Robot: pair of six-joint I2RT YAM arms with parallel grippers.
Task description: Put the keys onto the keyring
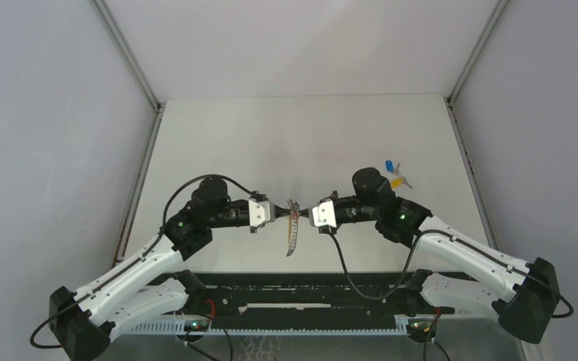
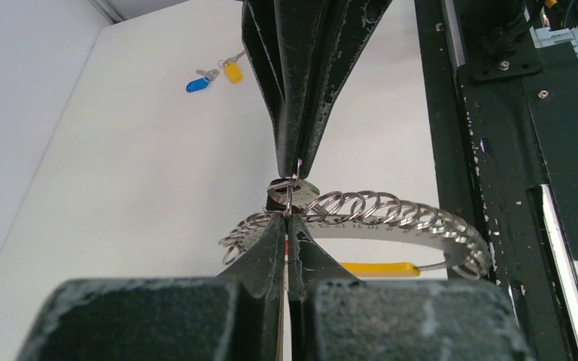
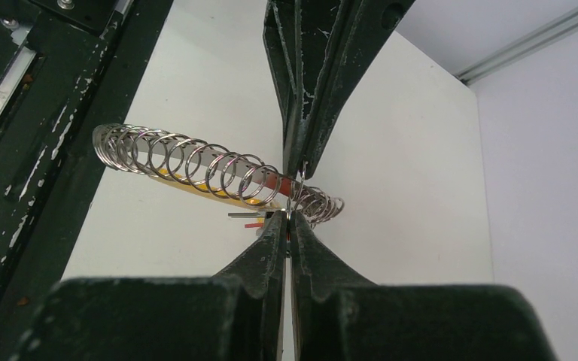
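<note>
The keyring (image 1: 292,237), a chain of small steel rings on a pale strip, hangs between both grippers above the table's middle. My left gripper (image 1: 284,213) and right gripper (image 1: 305,213) meet tip to tip, each shut on a thin ring at its top. In the left wrist view the left gripper (image 2: 287,219) pinches the keyring (image 2: 406,213), which has a yellow section (image 2: 380,268). A small metal key with a dark edge (image 2: 295,192) sits between the two pairs of tips. The right wrist view shows the right gripper (image 3: 287,219) shut at the keyring's coils (image 3: 188,162). A blue key (image 1: 389,165) and a yellow key (image 1: 396,181) lie on the table at the right.
The black base rail (image 1: 293,301) runs along the near edge and also shows in the left wrist view (image 2: 497,150). Grey walls with metal frame posts (image 1: 132,60) close in the white table (image 1: 301,135) at the left, right and back.
</note>
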